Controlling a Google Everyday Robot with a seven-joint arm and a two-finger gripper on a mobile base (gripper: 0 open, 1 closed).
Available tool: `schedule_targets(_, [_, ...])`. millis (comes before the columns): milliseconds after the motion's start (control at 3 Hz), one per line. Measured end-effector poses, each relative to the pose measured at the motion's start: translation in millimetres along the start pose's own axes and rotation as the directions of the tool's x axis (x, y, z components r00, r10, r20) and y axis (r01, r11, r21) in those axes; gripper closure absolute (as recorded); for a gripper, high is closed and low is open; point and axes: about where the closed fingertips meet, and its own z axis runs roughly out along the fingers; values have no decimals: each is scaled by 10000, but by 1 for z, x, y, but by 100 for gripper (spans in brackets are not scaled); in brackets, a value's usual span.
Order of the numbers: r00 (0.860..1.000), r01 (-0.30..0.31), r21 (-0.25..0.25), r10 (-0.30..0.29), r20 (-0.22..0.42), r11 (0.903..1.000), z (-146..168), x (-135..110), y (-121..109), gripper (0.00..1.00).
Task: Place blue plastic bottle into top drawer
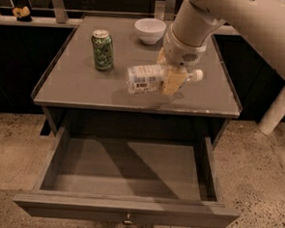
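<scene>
Above the grey counter (76, 88), the gripper (170, 83) has its fingers (175, 78) clamped on the clear bluish plastic bottle (145, 79). A green drink can (102, 49) stands left, a white bowl (149, 30) far.

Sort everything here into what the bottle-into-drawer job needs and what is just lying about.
Job: blue plastic bottle, held over the table; gripper, shut on it near its cap end; top drawer, open below.
Lying about: green can and white bowl on the table; yellowish object on the back ledge.

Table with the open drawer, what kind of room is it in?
Probably an office break room or test kitchen: a speckled hard floor, a drink can and a bowl on the table. The gripper holds a bottle over the table's front.
</scene>
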Motion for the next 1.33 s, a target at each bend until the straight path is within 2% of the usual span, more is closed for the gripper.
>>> schedule_targets(333, [9997, 157, -717, -170, -169, 9973, 26, -1, 24, 100])
schedule_targets(667, [9997, 146, -693, -158, -172, 9975, 25, 0, 23, 100])
schedule_targets(1000, [9991, 268, -641, -288, -298, 9976, 23, -4, 38, 100])
schedule_targets(1333, [9992, 147, 110, -142, -372, 9998, -1, -22, 85, 100])
